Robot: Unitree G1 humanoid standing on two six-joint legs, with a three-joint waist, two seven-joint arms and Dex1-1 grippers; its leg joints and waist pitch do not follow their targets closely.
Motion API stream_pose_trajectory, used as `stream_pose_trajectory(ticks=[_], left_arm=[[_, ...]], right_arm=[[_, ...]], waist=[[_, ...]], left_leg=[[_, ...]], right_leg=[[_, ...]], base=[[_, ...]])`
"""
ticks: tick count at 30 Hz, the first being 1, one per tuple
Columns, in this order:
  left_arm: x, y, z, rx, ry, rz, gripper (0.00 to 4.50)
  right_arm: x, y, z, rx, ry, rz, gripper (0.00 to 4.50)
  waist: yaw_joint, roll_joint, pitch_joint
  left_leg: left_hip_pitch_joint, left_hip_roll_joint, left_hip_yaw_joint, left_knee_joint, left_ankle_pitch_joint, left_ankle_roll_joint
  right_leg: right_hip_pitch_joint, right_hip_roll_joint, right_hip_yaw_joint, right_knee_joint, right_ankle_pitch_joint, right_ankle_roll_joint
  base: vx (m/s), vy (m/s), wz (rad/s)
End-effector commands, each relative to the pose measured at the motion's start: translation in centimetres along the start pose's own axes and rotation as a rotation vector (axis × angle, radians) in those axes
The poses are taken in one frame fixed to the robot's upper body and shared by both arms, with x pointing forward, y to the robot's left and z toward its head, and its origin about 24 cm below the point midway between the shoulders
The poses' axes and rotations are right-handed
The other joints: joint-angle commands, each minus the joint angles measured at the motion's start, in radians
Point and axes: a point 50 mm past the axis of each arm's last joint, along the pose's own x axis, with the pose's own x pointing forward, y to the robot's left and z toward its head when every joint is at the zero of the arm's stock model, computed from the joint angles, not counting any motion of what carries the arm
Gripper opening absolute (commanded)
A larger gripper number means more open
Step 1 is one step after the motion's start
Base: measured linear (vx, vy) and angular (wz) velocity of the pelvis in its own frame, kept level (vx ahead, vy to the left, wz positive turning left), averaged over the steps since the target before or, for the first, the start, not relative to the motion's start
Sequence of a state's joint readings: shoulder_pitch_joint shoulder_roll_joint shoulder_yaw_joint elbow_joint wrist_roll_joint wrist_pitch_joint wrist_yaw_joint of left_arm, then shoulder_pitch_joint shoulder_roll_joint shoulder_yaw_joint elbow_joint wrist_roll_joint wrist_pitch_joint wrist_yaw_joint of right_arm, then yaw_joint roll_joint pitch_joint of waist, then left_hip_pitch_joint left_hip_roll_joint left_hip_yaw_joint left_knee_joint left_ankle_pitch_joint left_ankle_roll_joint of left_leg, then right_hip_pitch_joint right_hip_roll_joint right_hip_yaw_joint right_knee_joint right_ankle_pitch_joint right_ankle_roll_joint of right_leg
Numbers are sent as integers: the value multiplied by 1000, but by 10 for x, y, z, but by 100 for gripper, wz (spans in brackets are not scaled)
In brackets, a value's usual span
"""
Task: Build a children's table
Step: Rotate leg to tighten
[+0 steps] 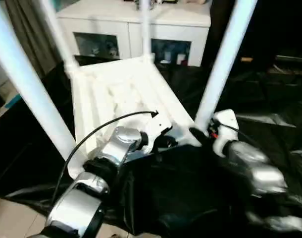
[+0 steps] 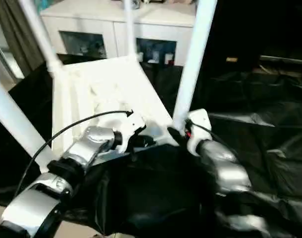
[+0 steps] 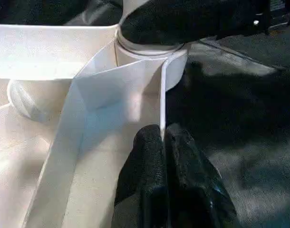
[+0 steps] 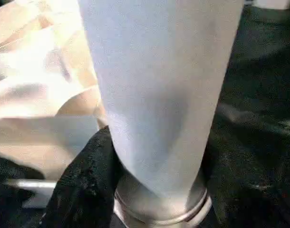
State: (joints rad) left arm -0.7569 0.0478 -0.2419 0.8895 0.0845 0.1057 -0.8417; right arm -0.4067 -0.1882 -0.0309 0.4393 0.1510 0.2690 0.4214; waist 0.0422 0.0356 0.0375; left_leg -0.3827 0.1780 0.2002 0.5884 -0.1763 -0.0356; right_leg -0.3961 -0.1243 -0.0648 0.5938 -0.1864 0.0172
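Table [image 1: 121, 94] rim pinched in left gripper [image 3: 162, 142]; near-right leg [image 4: 159, 95] between right gripper's [image 1: 203, 135] fingers.

Silver forearms [image 1: 116, 146], black fingers [image 3: 183, 161], black cable [image 1: 101, 130]

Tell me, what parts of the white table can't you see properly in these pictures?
- Tops of the legs: cut off by the upper edge in both eye views.
- Near edge of the table top: hidden behind the left arm in the eye views.
- The leg's foot in its corner socket: partly covered by the right gripper's fingers in the right wrist view.
- Items behind the cabinet glass: too small.
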Motion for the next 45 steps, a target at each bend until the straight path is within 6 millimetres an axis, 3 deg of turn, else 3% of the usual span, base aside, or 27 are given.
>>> stream_pose_trajectory(ticks=[1, 2, 4, 7, 8, 9, 11, 14, 15, 18, 21, 25, 27, 35, 41, 45], left_arm=[[13, -12, 23, 31, -100, -65, 0], [12, -14, 22, 49, -96, -96, 0], [10, -14, 21, 54, -94, -112, 0], [6, -14, 20, 57, -105, -153, 0], [-2, -14, 17, 71, -104, -218, 0], [-5, -14, 15, 77, -99, -249, 0], [-7, -14, 14, 80, -96, -264, 0], [-23, -13, 4, 99, -39, -389, 0], [-26, -13, 2, 102, -33, -412, 0], [-35, -14, -1, 91, -21, -474, 0], [-40, -13, -3, 88, -13, -490, 0], [-44, -13, -4, 81, -9, -509, 0], [-45, -13, -4, 82, -9, -515, 0], [-42, -17, -2, 79, -15, -531, 0], [-36, -19, 1, 84, -34, -509, 0], [-23, -14, 10, 91, -79, -369, 0]], right_arm=[[7, 26, -35, 68, 137, 87, 275], [10, 37, -30, 52, 104, 158, 286], [10, 38, -27, 26, 91, 186, 295], [7, 35, -24, -31, 82, 237, 321], [-2, 29, -19, -66, 83, 346, 321], [-7, 27, -17, -81, 90, 399, 321], [-10, 25, -17, -88, 96, 426, 321], [-31, 2, -18, -138, 177, 532, 321], [-36, -2, -17, -146, 185, 552, 321], [-49, -13, -11, -140, 193, 603, 321], [-57, -18, -8, -132, 201, 636, 321], [-61, -21, -8, -121, 209, 652, 321], [-63, -21, -9, -101, 210, 664, 287], [-63, 0, -17, -49, 200, 734, 249], [-60, 11, -23, -33, 193, 743, 247], [-44, 12, -28, -50, 167, 586, 246]], waist=[[2, -18, -47], [0, -17, -47], [-2, -19, -48], [-1, -20, -50], [-1, -20, -51], [4, -23, -53], [5, -20, -55], [11, -19, -60], [20, -16, -61], [33, -18, -62], [42, -16, -60], [48, -18, -55], [49, -18, -54], [50, -15, -58], [49, -14, -55], [41, -15, -51]], left_leg=[[18, 42, -28, -87, -378, 4], [15, 42, -30, -89, -381, 3], [15, 44, -29, -89, -377, 7], [11, 44, -27, -87, -350, 23], [11, 44, -26, -86, -341, 27], [9, 44, -23, -82, -316, 52], [7, 47, -22, -79, -268, 72], [6, 47, -20, -71, -208, 100], [9, 51, -16, -65, -166, 123], [8, 52, -13, -60, -132, 150], [12, 56, -13, -62, -161, 141], [16, 56, -15, -71, -233, 91], [17, 57, -16, -74, -248, 72], [13, 54, -16, -69, -193, 86], [14, 55, -18, -74, -234, 66], [17, 52, -20, -80, -286, 32]], right_leg=[[25, -32, 28, -101, -415, -159], [27, -32, 28, -100, -413, -157], [27, -32, 29, -97, -385, -163], [33, -33, 30, -91, -329, -181], [32, -32, 31, -90, -315, -186], [39, -33, 32, -86, -278, -202], [39, -32, 33, -77, -204, -224], [46, -31, 30, -64, -108, -259], [46, -27, 28, -55, -36, -287], [47, -29, 27, -44, 30, -318], [43, -31, 28, -50, -33, -312], [40, -33, 30, -61, -148, -288], [40, -34, 32, -65, -183, -275], [42, -32, 30, -56, -99, -281], [40, -33, 31, -64, -162, -267], [36, -36, 33, -73, -236, -243]], base=[[0, 0, 0], [0, 0, 0], [0, 0, 0], [0, 0, 0], [0, 0, 0], [0, 0, 0], [0, 0, 0], [0, 0, 0], [0, 0, 0], [0, 0, 0], [0, 0, 0], [0, 0, 0], [0, 0, 0], [0, 0, 0], [0, 0, 0], [0, 0, 0]])
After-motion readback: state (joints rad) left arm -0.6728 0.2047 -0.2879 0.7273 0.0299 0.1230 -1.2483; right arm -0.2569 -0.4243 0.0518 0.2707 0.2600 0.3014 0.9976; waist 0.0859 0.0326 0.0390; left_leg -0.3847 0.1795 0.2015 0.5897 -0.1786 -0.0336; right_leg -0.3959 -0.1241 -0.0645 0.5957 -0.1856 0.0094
